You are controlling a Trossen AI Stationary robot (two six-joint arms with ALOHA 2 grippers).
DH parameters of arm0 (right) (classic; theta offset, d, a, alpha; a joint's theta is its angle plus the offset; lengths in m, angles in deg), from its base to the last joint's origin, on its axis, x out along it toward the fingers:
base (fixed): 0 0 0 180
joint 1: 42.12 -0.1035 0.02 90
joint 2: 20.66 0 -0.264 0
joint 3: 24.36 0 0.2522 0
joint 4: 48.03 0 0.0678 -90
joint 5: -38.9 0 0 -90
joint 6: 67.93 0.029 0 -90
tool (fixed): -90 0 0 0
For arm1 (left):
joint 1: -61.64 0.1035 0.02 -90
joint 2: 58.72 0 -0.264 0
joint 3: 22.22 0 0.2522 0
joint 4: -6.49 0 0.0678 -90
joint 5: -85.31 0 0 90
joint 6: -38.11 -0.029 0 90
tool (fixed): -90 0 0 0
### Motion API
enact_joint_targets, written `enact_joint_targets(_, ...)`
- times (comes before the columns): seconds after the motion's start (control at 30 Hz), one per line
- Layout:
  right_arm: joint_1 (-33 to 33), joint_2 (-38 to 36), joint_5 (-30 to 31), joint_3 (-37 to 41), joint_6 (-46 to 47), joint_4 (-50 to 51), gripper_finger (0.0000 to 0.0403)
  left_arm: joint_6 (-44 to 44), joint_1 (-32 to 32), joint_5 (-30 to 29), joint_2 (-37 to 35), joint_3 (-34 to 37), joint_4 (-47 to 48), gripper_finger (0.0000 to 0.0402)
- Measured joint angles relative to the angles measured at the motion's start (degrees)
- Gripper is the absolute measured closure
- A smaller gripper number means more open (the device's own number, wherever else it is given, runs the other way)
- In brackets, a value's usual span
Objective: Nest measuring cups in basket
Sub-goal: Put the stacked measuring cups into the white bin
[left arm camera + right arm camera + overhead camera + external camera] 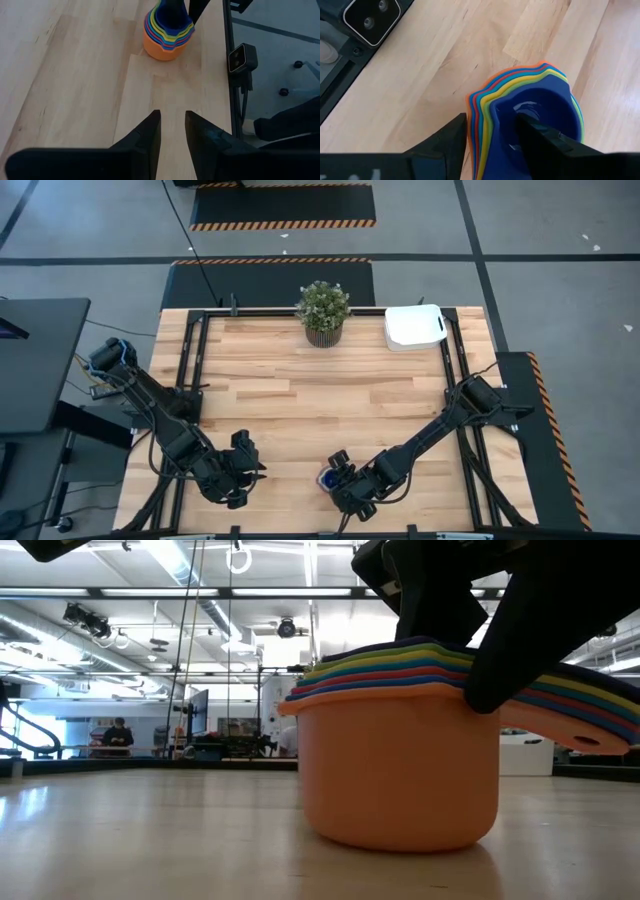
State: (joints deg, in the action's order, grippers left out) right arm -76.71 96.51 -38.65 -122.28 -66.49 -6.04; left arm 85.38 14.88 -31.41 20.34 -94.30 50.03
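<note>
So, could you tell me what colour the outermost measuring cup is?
Orange: the outermost measuring cup shows best in the low view.

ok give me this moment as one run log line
stage: grasp stack | right gripper: open, straddling rim of nested measuring cups at near table edge | left gripper: open, idle nearby | basket: far right corner, without cups

Grey floor (560,240) with hazard-striped black mats (282,205) beyond the wooden surface (300,395); a dark desk (35,360) off its left edge; ceiling lights (150,592) glowing over the hall.
</note>
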Motion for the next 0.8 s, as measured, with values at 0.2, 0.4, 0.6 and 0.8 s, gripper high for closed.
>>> enact_joint_targets(0.2,0.25,0.0,-0.04,0.0,-0.07,0.0,0.0224,-0.01,-0.02,0.0,0.0,0.01,0.0,0.0306)
enact_joint_targets(0.4,0.94,0.0,-0.7,0.0,0.04,-0.02,0.0224,0.01,-0.01,0.0,0.0,0.01,0.01,0.0306)
enact_joint_targets(0.6,1.57,0.0,-0.77,0.0,2.85,0.01,0.0224,-0.02,-0.02,0.0,-0.02,0.0,0.0,0.0306)
enact_joint_targets(0.8,1.74,-0.04,-1.92,-0.02,3.41,-0.02,0.0224,0.02,-0.01,0.0,-0.02,0.01,0.0,0.0306)
